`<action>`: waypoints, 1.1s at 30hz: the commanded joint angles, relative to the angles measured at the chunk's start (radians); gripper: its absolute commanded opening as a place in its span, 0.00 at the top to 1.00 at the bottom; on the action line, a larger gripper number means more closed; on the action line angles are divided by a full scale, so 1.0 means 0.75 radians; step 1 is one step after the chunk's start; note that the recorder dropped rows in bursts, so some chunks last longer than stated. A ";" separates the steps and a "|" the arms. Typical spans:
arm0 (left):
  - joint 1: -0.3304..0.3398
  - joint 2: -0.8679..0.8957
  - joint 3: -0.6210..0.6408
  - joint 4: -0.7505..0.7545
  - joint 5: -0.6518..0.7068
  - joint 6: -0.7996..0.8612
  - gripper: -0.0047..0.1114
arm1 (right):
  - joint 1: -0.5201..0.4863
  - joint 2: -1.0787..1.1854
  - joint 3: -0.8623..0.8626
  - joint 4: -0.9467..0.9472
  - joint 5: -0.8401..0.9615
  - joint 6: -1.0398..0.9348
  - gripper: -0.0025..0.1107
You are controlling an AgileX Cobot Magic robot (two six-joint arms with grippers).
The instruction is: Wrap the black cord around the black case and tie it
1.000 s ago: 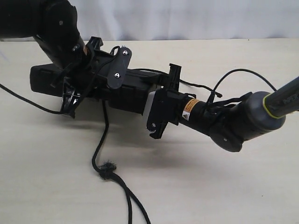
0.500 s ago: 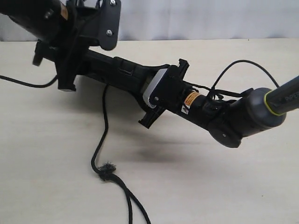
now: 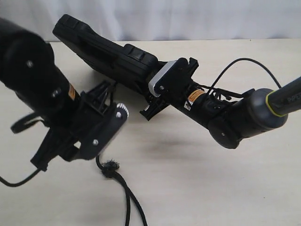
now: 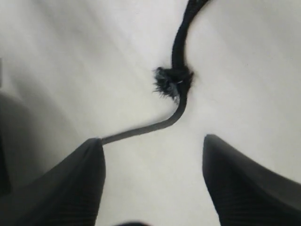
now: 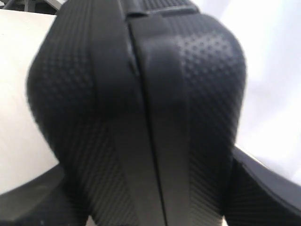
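Note:
The black case (image 3: 103,52) is off the table, tilted with its far end raised toward the back left. My right gripper (image 3: 157,92) is shut on its near end. In the right wrist view the case's textured edge (image 5: 141,117) fills the space between the fingers of the right gripper (image 5: 146,197). The black cord (image 3: 129,197) lies on the table at the front, its frayed knot (image 3: 109,168) just beside my left gripper (image 3: 75,146). That left gripper (image 4: 150,146) is open and empty. The cord (image 4: 178,101) runs past one fingertip (image 4: 91,150), with the knot (image 4: 171,80) ahead.
The tabletop (image 3: 211,188) is pale wood with a white backdrop (image 3: 211,19) behind. The right arm (image 3: 249,115) stretches in from the right with a thin cable looped over it. A thin black line (image 3: 14,181) trails off at the lower left.
My left gripper has let go of the case, opened, and come down toward the front beside the cord's knot. The right gripper has lifted the case, tilting it up to the back left.

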 commanded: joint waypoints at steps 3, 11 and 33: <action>-0.017 0.141 0.149 -0.025 -0.325 0.008 0.45 | -0.005 0.009 0.012 0.042 0.087 0.036 0.94; -0.072 0.230 0.149 -0.186 -0.305 0.020 0.45 | -0.005 0.009 0.012 0.042 0.100 0.040 0.94; -0.088 0.391 0.147 -0.182 -0.283 0.005 0.93 | -0.005 0.009 0.012 0.042 0.104 0.047 0.94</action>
